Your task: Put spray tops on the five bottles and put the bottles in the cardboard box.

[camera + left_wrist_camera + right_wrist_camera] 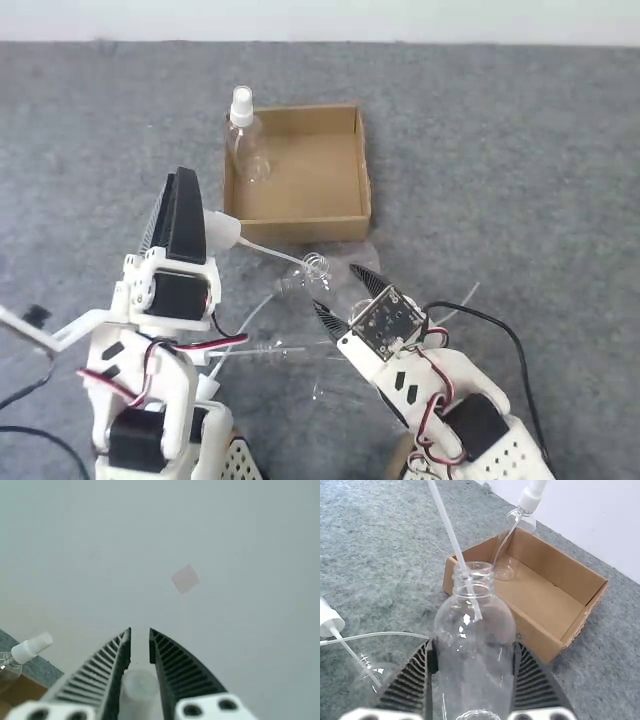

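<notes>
- Grey felt covers the worktop from the near edge, where both arms stand, to a pale wall along the far edge.
- Near edge, between the arms: a lying bottle and a spare spray top, both loose on the felt and not yet assembled.
- Right pincer: closed around the body of the open bottle, whose neck points toward the far edge.
- Left pincer: clamped on the white spray top. Its dip tube slants down, with the tip inside the bottle's neck.
- Step in hand, as judged: seating the top on the bottle.
  - The bottle is best kept motionless while the top is advanced along the line of the tube, so that the tube slides in rather than bows.
  - The cap should come square over the threads before any push or twist; a skewed cap would likely jam or slip off.
  - The grip on the clear body should leave the neck free.
- Middle of the worktop, beyond both pincers: the cardboard box, open upward. One finished bottle leans in the box corner nearest the worktop's far-left corner, and the rest of the box floor is free to take this bottle next.
</notes>
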### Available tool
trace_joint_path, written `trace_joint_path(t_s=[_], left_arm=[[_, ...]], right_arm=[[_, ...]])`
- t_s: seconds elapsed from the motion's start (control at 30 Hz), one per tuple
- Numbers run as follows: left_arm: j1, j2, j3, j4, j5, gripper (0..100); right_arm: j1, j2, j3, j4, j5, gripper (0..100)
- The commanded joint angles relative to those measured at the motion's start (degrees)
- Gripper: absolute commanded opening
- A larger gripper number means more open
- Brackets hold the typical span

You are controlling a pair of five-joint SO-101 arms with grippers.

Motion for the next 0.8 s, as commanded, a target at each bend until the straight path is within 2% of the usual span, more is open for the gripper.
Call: trace_joint_path(t_s=[0.0, 0.23, 0.43, 0.77], left_arm=[[0.4, -0.9, -0.6, 0.1, -0.7, 1], [0.5, -0.9, 0.9, 1.1, -0.6, 1], [4.1, -0.9, 1.9, 1.2, -1.0, 1], [4.5, -0.9, 2.2, 2.2, -0.9, 1]], right_arm=[[-0.3, -1.1, -0.4, -0.7, 0.9, 0.6], [-0.3, -1.1, -0.4, -0.7, 0.9, 0.6], [-0.3, -1.1, -0.4, -0.7, 0.9, 0.6], [-0.3, -1.1, -0.4, -0.7, 0.9, 0.6]])
